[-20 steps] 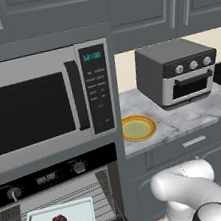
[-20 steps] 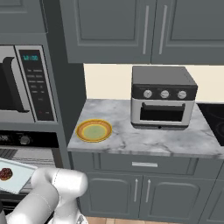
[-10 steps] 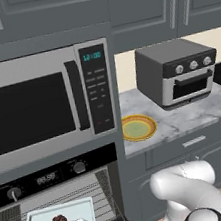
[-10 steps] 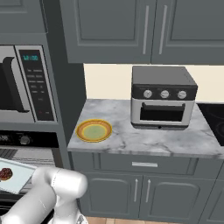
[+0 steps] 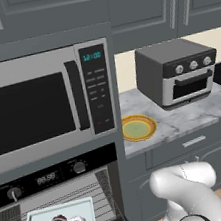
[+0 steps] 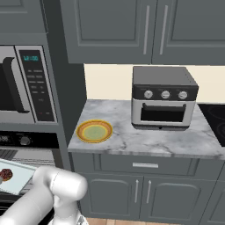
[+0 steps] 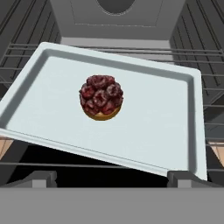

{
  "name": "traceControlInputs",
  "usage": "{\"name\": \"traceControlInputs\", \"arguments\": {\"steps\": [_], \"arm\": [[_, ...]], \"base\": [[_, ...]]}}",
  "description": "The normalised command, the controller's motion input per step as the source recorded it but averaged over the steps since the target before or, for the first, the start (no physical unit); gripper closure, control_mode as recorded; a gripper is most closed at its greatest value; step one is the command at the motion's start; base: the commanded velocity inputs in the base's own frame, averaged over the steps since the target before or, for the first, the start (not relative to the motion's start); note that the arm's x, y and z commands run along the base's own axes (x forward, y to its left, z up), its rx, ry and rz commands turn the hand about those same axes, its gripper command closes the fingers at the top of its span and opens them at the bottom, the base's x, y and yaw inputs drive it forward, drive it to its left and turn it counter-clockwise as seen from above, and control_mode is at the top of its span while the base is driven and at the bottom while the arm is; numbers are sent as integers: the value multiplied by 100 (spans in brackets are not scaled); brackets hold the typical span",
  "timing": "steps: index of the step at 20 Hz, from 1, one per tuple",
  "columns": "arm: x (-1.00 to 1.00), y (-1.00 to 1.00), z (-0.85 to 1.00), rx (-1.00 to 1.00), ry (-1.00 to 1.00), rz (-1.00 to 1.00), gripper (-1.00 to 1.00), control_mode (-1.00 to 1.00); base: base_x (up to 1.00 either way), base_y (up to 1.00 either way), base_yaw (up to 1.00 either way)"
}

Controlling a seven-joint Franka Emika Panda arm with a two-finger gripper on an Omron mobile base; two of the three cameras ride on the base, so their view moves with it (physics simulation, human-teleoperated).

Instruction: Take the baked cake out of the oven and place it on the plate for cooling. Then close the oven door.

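Reaching into the oven [image 5: 54, 192] in left base view, our arm hangs over the tray [image 5: 36, 220]. Right base: plate [image 6: 94, 131] on the tabletop [image 6: 145, 140], cake [image 6: 5, 174] on tray. Hand view: pincer [image 7: 111, 177] released, tips apart, cake [image 7: 101, 96] mid-tray.

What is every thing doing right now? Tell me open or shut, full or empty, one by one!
oven: open, racks showing
baking tray: on the oven rack, holding the cake
baked cake: upright, in the tray's middle, untouched
plate: empty, on the counter
fingers: wide open, holding nothing
microwave: shut, clock lit
toaster oven: shut
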Motion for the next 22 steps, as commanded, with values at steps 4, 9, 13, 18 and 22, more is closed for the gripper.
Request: {"name": "traceControlInputs", "arguments": {"steps": [4,9,13,18,22], "arm": [[19,7,-14,0,1,0,-100,-100],[17,4,-16,0,0,0,-100,-100],[22,5,-16,0,0,0,-100,-100],[23,4,-14,0,0,0,-100,-100],[18,7,-14,0,0,0,-100,-100]], "base": [[0,0,0],[0,0,0],[0,0,0],[0,0,0],[0,0,0]]}}
